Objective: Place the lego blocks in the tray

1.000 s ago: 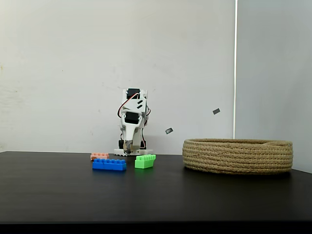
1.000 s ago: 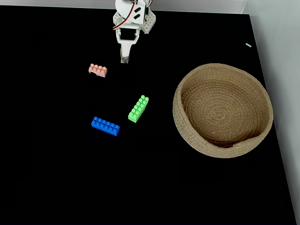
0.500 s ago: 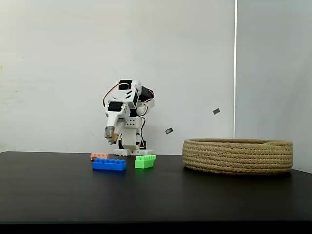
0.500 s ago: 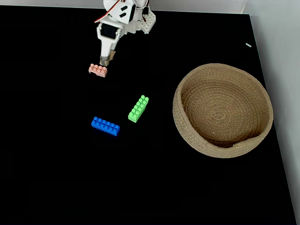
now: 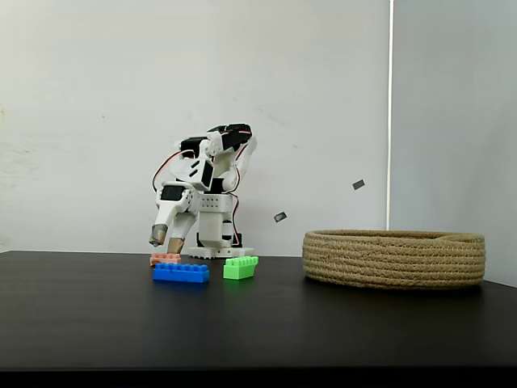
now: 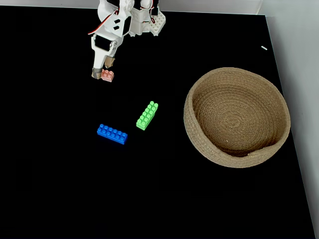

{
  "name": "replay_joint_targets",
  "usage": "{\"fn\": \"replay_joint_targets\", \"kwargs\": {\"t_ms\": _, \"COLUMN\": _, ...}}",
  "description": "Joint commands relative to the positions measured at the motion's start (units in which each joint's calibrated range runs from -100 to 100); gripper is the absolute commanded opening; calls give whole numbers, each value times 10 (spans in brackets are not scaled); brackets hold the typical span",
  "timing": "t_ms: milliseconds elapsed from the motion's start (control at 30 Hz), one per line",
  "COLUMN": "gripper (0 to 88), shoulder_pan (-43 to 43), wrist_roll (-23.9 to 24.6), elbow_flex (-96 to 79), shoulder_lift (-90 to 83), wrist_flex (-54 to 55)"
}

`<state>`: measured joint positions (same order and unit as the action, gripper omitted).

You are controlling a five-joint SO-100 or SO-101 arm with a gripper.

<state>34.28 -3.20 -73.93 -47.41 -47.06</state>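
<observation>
From my console I start at the gripper, which hangs just above the table with its two tan-tipped fingers spread apart. In the fixed view from above, the gripper sits over the salmon-orange brick: one fingertip lies at the brick's left end and the other at its upper edge. I cannot tell whether either fingertip touches the brick. In the fixed view from the side, the salmon-orange brick lies flat on the table directly below the fingertips, with a small gap showing between them.

Moving out from the gripper, the green brick lies below and to the right of it in the view from above, set on a slant. The blue brick lies farther down, almost straight below the gripper, well apart from it. In the side view the blue brick sits in front of the salmon-orange one, and the green brick is just to its right.

Farthest from the gripper, off to its right in both fixed views, is the tray, a round coiled-rope basket with none of the three bricks inside.
</observation>
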Motion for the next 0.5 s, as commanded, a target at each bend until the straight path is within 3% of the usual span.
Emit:
{"fn": "replay_joint_targets", "kwargs": {"t_ms": 0, "gripper": 244, "shoulder_pan": -2, "wrist_roll": -7, "elbow_flex": 7, "shoulder_lift": 33, "wrist_flex": 30}}
{"fn": "replay_joint_targets", "kwargs": {"t_ms": 200, "gripper": 234, "shoulder_pan": 0, "wrist_roll": 0, "elbow_flex": 24, "shoulder_lift": 67, "wrist_flex": 35}}
{"fn": "replay_joint_targets", "kwargs": {"t_ms": 467, "gripper": 130, "shoulder_pan": -2, "wrist_roll": -2, "elbow_flex": 36, "shoulder_lift": 98, "wrist_flex": 37}}
